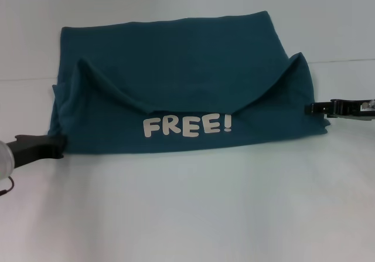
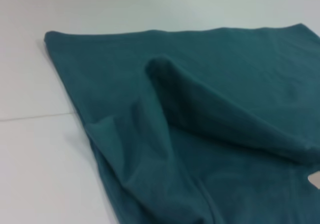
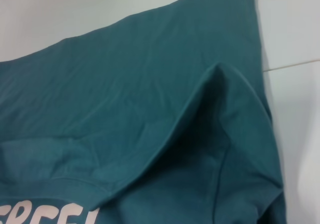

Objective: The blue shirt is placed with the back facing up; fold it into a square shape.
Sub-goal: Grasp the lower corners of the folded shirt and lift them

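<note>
Blue shirt [image 1: 176, 57] spread on white table [image 1: 187, 209], near portion folded back with FREE! lettering [image 1: 187, 125] up, left gripper [image 1: 55, 146] at its near-left corner, right gripper [image 1: 313, 108] at right edge, left fingers closed, finger state of right impossible to tell

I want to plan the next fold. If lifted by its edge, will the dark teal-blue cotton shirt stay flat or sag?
The dark teal-blue cotton shirt probably sags: its folded-over flap with white lettering already droops between two raised peaks. It looks soft and creased, so pushing likely bunches it.
</note>
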Controlling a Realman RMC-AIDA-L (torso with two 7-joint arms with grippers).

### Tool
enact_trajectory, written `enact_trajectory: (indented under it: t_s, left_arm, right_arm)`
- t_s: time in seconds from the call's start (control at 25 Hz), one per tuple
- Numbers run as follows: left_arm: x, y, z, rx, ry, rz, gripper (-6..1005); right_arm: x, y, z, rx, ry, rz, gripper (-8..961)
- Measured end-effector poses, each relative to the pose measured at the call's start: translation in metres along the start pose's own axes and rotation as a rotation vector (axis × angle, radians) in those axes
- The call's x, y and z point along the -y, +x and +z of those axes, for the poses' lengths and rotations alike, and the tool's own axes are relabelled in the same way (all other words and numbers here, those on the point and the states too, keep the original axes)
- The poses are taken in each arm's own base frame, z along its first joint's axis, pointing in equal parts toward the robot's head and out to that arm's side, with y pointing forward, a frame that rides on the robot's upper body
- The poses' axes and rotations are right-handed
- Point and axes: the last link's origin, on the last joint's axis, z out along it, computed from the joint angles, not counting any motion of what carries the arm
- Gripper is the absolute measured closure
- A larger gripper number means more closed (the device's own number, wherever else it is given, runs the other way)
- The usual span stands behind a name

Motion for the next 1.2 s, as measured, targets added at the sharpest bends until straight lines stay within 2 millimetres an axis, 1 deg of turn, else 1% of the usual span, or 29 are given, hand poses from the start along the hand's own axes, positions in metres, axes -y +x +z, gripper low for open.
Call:
enact_trajectory:
  t_s: [0.32, 0.64, 0.84, 1.2]
  left_arm:
    - [0.004, 0.0, -0.016, 0.008, -0.06, -0.031, 1001]
    - [0.005, -0.006, -0.018, 0.029, -0.058, -0.02, 1000]
    - [0.006, -0.006, -0.018, 0.029, -0.055, -0.02, 1000]
    - [0.007, -0.006, -0.018, 0.027, -0.048, -0.018, 1000]
  right_arm:
    - [0.007, 0.001, -0.011, -0.041, -0.018, -0.002, 219]
    - [0.014, 0.004, -0.018, -0.06, -0.02, 0.01, 218]
    - [0.011, 0.001, -0.011, -0.033, 0.001, -0.003, 218]
    - [-0.012, 0.006, 0.015, -0.033, 0.008, -0.067, 219]
